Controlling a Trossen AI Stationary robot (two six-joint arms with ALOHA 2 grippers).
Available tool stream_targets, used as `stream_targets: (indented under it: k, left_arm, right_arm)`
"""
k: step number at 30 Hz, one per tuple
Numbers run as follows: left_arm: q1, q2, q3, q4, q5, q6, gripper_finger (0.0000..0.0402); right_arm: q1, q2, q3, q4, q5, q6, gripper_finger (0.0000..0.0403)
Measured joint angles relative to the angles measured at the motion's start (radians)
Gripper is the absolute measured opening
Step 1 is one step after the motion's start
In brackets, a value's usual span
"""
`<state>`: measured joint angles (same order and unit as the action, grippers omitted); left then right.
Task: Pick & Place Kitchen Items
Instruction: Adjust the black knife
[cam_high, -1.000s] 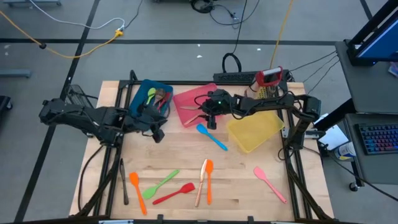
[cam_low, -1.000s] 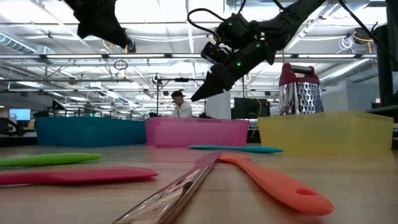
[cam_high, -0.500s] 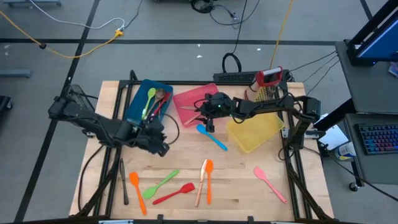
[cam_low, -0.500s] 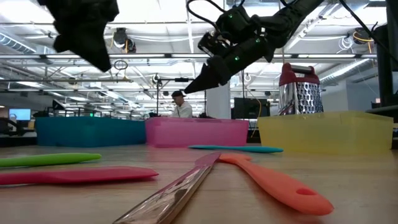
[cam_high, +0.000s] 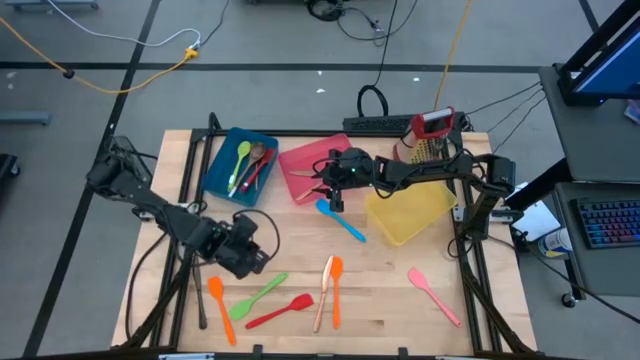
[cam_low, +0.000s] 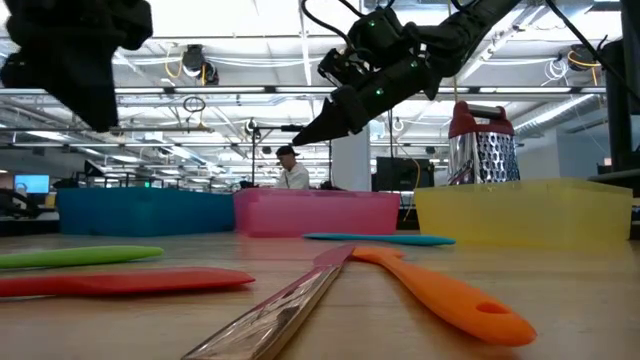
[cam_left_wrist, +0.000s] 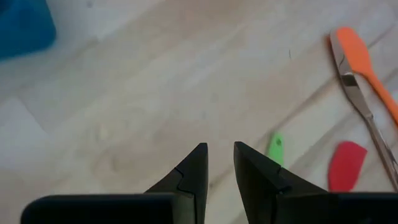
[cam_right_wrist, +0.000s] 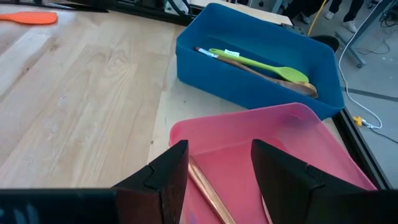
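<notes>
My left gripper (cam_high: 254, 264) (cam_left_wrist: 219, 152) hovers over bare wood left of centre, its fingers a narrow gap apart with nothing between them. Just beyond it lie a green spoon (cam_high: 260, 293) (cam_left_wrist: 275, 149) and a red spatula (cam_high: 282, 310) (cam_left_wrist: 346, 165). My right gripper (cam_high: 333, 198) (cam_right_wrist: 217, 152) stands open above the pink bin's (cam_high: 310, 165) near edge, over a copper utensil (cam_right_wrist: 208, 186) lying inside. A blue spatula (cam_high: 340, 220) lies on the table just in front of that bin.
A blue bin (cam_high: 238, 160) at the back holds a green spoon and wooden utensils. A yellow bin (cam_high: 410, 208) and a grater (cam_high: 430, 130) stand back right. Near the front lie two orange spatulas (cam_high: 336, 285) (cam_high: 218, 305), a copper knife (cam_high: 323, 292), a black utensil (cam_high: 198, 290) and a pink spatula (cam_high: 433, 293).
My left gripper has left the blue bin's side and swung toward the table's near edge and a little to the right, sinking lower and rolling its wrist as it went. It now hangs over bare wood, just short of the green spoon's handle end.
</notes>
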<state>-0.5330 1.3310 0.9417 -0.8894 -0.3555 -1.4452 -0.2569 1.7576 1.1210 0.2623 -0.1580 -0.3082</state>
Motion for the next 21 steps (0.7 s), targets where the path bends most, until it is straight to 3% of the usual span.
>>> stream_targets:
  k: [5, 21]
  left_arm:
    - [-0.06, 0.028, 0.0, -0.022, 0.06, -0.154, 0.0081]
    - [-0.191, 0.174, -0.001, -0.039, 0.427, -0.589, 0.0081]
  right_arm:
    - [0.0, 0.0, 0.0, 0.0, 0.0, 0.0, 0.0169]
    - [0.0, 0.0, 0.0, 0.003, 0.0, 0.001, 0.0169]
